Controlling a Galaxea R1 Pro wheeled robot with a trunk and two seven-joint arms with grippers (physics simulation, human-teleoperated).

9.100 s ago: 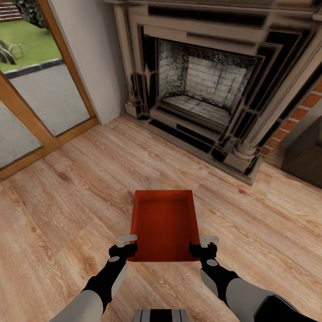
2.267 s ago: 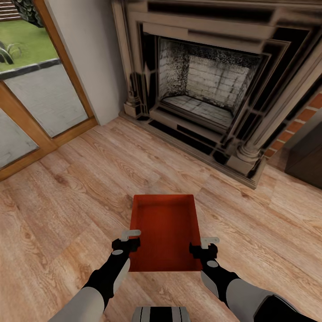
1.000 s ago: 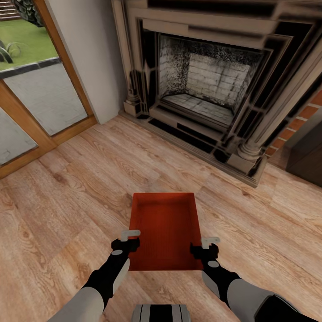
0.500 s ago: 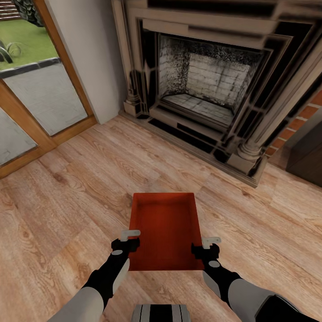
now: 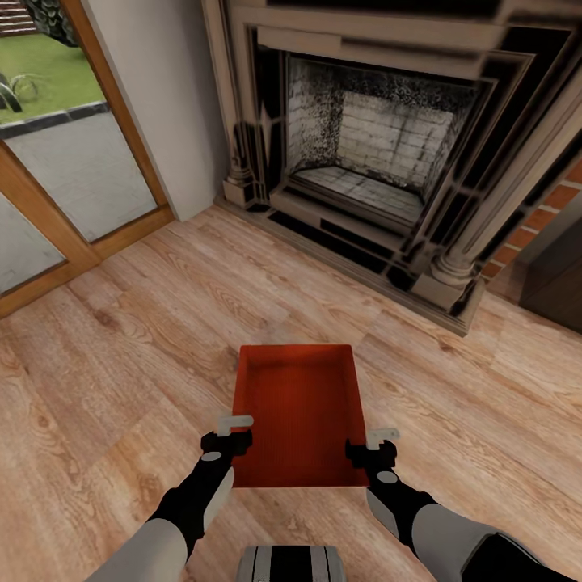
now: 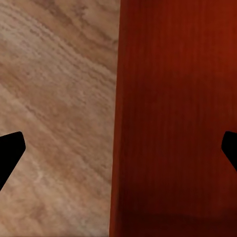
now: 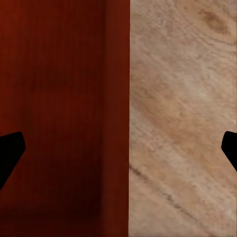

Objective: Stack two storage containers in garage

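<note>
I am in the living room, facing the fireplace [image 5: 380,153], with one container [image 5: 297,416] on or just above the wood floor [image 5: 121,339] in front of me; I cannot tell whether it rests there or is lifted. So the task is at its start, as I judge it: neither container has reached the garage, nothing is stacked, and only this one box is before me.

My left end effector [image 5: 232,430] sits at the near left corner of the container and my right end effector [image 5: 377,443] at the near right corner. In the left wrist view the left wall [image 6: 118,123] runs between my two fingertips [image 6: 11,150], one tip over the floor and one over the box's inside; the right wrist view shows the same across the right wall [image 7: 118,123]. Both end effectors stand spread wide, straddling the walls, not pinched on them. The container lies straight ahead of me, long side pointing toward the fireplace.
</note>
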